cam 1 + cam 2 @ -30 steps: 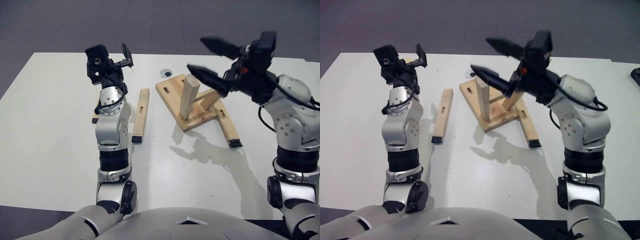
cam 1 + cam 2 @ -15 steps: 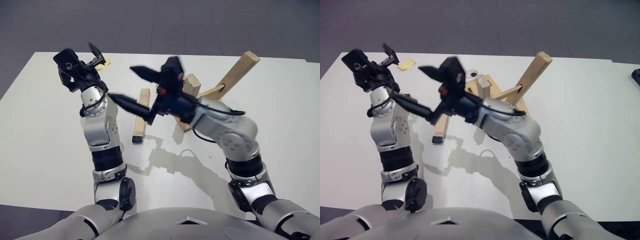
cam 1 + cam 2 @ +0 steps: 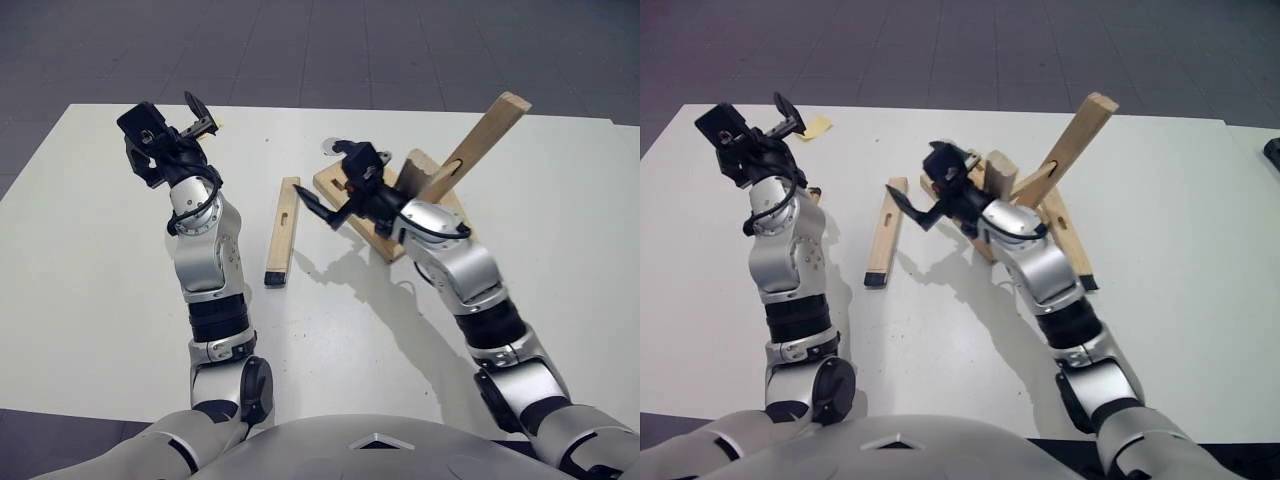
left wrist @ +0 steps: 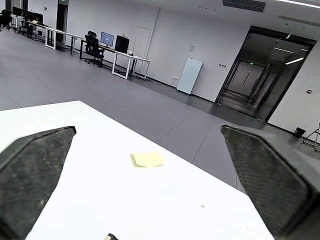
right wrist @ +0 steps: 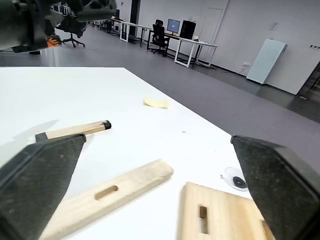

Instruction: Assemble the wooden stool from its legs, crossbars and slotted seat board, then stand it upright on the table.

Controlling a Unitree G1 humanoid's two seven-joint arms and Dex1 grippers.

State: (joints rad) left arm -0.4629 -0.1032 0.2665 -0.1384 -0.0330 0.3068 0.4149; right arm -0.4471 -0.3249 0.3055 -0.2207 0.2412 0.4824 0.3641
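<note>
Pale unfinished wood seat board, wooden leg, smooth matt white table

Shining bright and even from ceiling lights overhead, laying soft grey shadows on the white table toward its near edge, washing its surface nearly featureless, leaving the floor beyond dim.
</note>
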